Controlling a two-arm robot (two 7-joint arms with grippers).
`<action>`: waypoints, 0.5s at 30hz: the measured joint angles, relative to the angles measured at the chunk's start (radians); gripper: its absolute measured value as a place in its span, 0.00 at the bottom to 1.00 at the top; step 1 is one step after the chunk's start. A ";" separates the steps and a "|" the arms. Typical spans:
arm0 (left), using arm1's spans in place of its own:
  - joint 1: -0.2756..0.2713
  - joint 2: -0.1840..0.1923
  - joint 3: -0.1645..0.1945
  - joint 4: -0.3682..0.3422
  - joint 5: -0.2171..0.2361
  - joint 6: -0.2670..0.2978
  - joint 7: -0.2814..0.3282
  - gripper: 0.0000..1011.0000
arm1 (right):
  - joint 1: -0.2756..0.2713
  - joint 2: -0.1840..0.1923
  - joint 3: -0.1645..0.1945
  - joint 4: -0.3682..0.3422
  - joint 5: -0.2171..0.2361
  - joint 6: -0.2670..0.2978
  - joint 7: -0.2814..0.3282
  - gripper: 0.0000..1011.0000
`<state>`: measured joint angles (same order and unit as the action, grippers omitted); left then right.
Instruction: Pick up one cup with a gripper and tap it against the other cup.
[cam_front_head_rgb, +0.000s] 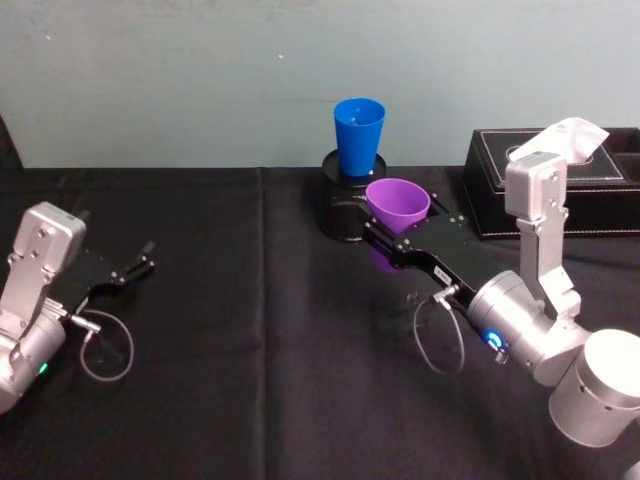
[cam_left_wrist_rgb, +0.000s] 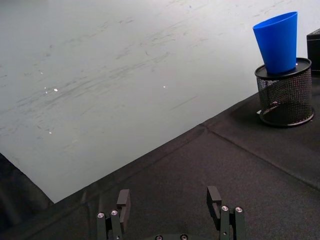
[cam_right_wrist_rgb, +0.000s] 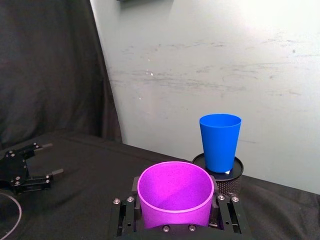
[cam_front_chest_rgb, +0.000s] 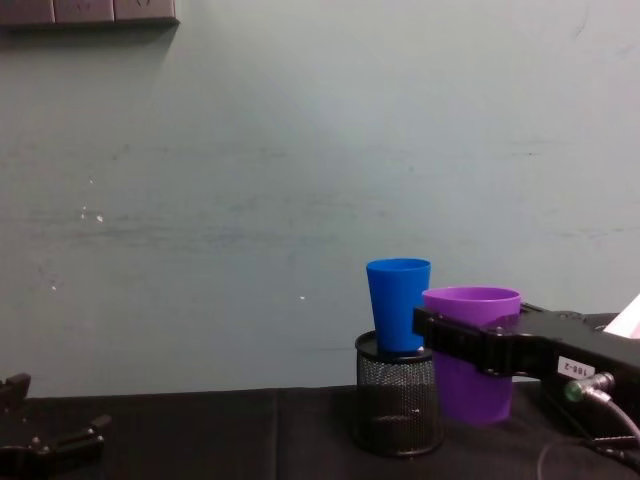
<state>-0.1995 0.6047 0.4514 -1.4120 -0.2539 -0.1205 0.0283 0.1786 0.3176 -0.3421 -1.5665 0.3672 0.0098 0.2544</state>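
Observation:
The purple cup (cam_front_head_rgb: 398, 203) is upright and held a little above the black cloth, with my right gripper (cam_front_head_rgb: 400, 222) shut on its sides. My right wrist view shows the purple cup (cam_right_wrist_rgb: 175, 192) between the black fingers (cam_right_wrist_rgb: 224, 212). The blue cup (cam_front_head_rgb: 359, 135) stands upright on top of a black mesh pen holder (cam_front_head_rgb: 340, 205) by the back wall. It is just behind the purple cup and apart from it. From the chest the purple cup (cam_front_chest_rgb: 472, 355) is right of the blue cup (cam_front_chest_rgb: 398, 303). My left gripper (cam_left_wrist_rgb: 169, 202) rests open and empty at the far left (cam_front_head_rgb: 130, 268).
A black box (cam_front_head_rgb: 500, 185) with a white tissue (cam_front_head_rgb: 578, 135) sticking out stands at the back right, close to my right arm. The pale wall runs right behind the mesh holder (cam_front_chest_rgb: 400, 405). Black cloth covers the table (cam_front_head_rgb: 250, 330).

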 joint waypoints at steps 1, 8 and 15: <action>0.000 0.000 0.000 0.000 0.000 0.000 0.000 0.99 | 0.000 0.000 -0.001 0.001 0.000 0.000 0.000 0.73; 0.000 0.000 0.000 0.000 0.000 0.000 0.000 0.99 | 0.003 0.000 -0.005 0.005 -0.003 -0.004 0.000 0.73; 0.000 0.000 0.000 0.000 0.000 0.000 0.000 0.99 | 0.004 0.001 -0.008 0.008 -0.005 -0.007 0.000 0.73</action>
<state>-0.1995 0.6047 0.4514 -1.4120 -0.2539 -0.1205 0.0283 0.1830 0.3185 -0.3498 -1.5581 0.3618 0.0025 0.2541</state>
